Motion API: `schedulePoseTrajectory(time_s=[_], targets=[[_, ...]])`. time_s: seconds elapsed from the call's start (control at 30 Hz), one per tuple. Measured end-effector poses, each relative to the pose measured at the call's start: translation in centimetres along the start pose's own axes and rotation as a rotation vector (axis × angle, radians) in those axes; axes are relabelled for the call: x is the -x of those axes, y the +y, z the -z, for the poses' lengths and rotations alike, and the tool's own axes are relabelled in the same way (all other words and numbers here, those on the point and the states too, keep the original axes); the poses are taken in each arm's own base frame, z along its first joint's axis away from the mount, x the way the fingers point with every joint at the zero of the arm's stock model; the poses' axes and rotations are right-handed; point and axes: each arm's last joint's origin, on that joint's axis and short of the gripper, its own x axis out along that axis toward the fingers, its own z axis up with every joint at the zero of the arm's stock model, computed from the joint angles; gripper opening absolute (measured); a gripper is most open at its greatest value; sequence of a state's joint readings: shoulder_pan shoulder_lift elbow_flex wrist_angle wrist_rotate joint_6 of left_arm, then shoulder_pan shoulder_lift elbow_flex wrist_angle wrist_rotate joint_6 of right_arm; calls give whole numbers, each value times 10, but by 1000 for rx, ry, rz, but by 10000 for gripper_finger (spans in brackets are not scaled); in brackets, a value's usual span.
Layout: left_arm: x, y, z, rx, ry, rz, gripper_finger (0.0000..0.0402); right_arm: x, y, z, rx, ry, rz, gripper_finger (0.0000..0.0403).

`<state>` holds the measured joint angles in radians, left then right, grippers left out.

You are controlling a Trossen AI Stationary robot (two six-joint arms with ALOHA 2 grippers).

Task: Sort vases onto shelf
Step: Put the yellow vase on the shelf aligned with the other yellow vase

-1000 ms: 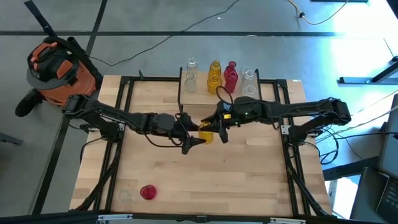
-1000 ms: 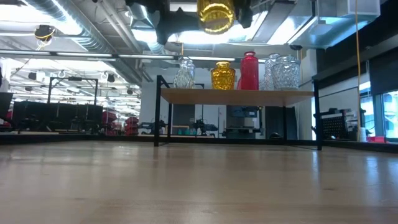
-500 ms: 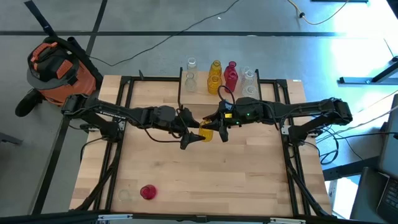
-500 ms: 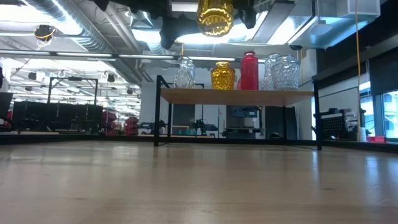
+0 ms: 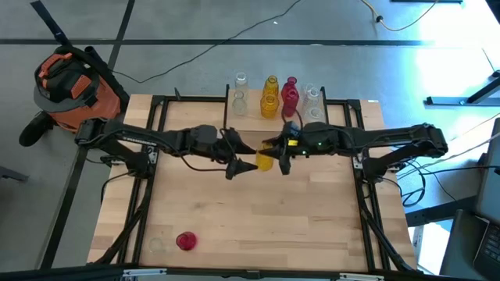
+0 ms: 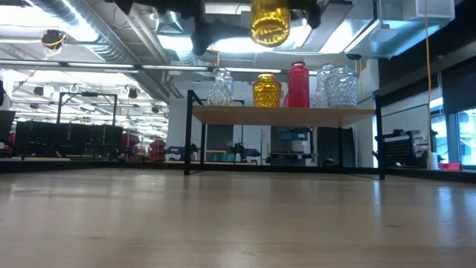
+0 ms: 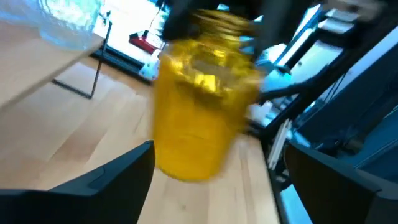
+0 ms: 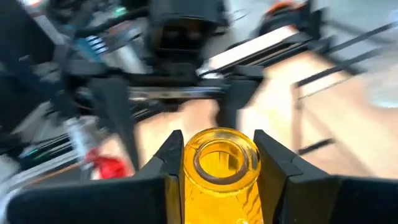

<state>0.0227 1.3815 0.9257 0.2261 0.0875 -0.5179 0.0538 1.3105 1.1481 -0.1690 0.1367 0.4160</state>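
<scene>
Landmark: the shelf (image 5: 254, 122), a small light-wood board on thin black legs at the far edge of the wooden table (image 5: 312, 226).
On the shelf: a row of vases; from above I make out a clear vase (image 5: 240, 81), a yellow vase (image 5: 270, 84), a red vase (image 5: 291, 84) and clear ribbed vases (image 5: 312, 94) at the right end.
Held vase: a yellow glass vase (image 5: 263, 161), in the air just in front of the shelf, well above the tabletop; in the low view it hangs higher than the shelf's row (image 6: 269, 21).
Right gripper: right gripper (image 5: 275, 156) just in front of the shelf, its fingers (image 8: 166, 160) pressed against both sides of the yellow glass vase near its open mouth (image 8: 221, 160).
Left gripper: left gripper (image 5: 244, 158) facing the held vase from the left, in front of the shelf; its two fingers (image 7: 106, 180) are spread wide on either side of the vase and seem clear of the glass, though the wrist view is blurred.
Loose vase: a red vase on its own (image 5: 185, 241) near the table's front edge, well apart from the shelf.
Beside it: something faint and clear, perhaps another vase; too dim to be sure.
Off the table: an orange and grey bag (image 5: 70, 82) on the floor, left of the shelf.
</scene>
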Motion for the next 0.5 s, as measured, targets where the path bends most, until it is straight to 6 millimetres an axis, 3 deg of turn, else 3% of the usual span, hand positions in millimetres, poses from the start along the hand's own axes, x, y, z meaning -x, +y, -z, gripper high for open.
schedulePoseTrajectory(time_s=[0.3, 0.5], targets=[[28, -1, -19, 6, -60, -38, 327, 3, -12, -2, 48, -139, 361, 96], [37, 1, -27, 12, -101, -63, 326, -5, -24, 18, 43, -222, 520, 96]])
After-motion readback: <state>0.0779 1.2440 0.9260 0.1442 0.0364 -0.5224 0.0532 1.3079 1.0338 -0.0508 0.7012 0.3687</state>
